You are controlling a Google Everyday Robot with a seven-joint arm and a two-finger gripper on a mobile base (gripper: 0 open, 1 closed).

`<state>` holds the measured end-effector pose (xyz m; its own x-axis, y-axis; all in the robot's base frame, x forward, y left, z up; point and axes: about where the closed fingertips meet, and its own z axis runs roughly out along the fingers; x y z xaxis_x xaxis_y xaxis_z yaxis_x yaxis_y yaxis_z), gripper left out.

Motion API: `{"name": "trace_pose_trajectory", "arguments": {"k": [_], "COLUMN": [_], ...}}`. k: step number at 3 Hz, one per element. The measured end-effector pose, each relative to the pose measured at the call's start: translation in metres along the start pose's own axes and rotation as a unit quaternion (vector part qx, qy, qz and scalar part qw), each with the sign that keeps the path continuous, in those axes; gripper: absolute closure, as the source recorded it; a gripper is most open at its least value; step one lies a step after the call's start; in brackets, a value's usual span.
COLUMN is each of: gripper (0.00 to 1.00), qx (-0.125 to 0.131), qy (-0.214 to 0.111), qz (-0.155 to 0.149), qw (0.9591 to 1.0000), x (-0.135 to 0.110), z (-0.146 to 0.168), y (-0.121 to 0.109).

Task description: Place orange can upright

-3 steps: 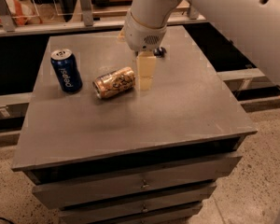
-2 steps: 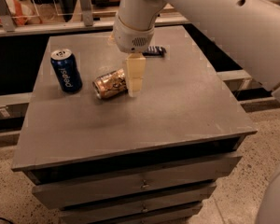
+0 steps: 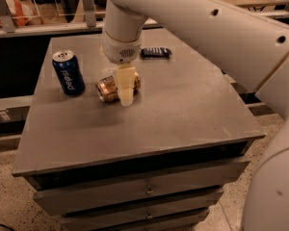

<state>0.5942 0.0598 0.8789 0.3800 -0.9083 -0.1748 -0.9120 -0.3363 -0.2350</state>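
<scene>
Presently, in the camera view, the robot's white arm (image 3: 197,25) reaches in from the upper right and bends down over the grey tabletop (image 3: 183,114), ending in a rounded wrist from which the pale pincer (image 3: 126,98) hangs nearly straight down. The pincer is at the middle of the orange can (image 3: 106,88), its pale tip above the tabletop on the can's near side and covering the can's midsection. It is open, not clenched around the can. The orange can lies on its side, not upright, in the left-centre part of the tabletop. Its long axis runs roughly left to right, one round end faces the lower left, and a little of its body shows on the far side of the pincer. Just to its left, apart from it, a dark blue Pepsi can (image 3: 68,74) stands upright with its silver top showing. Farther back, behind the wrist and to its right, a small dark flat object (image 3: 155,52), possibly a remote control, lies on the tabletop, well apart from both cans. The tabletop belongs to a grey cabinet, and stacked drawers (image 3: 147,190) with small handles show on its front. Speckled floor (image 3: 9,211) shows at the lower left.
</scene>
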Motion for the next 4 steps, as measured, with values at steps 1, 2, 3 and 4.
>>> {"name": "trace_pose_trajectory", "arguments": {"k": [1, 2, 3, 4], "gripper": [0.0, 0.0, 0.14, 0.38], "qx": [-0.008, -0.017, -0.025, -0.034], "qy": [0.016, 0.028, 0.035, 0.037], "qz": [-0.005, -0.008, -0.014, -0.021], "qw": [0.9998, 0.9994, 0.999, 0.9985], "x": [-0.001, -0.001, -0.004, -0.008], "z": [0.018, 0.029, 0.034, 0.036], "y": [-0.002, -0.001, 0.006, 0.015]}}
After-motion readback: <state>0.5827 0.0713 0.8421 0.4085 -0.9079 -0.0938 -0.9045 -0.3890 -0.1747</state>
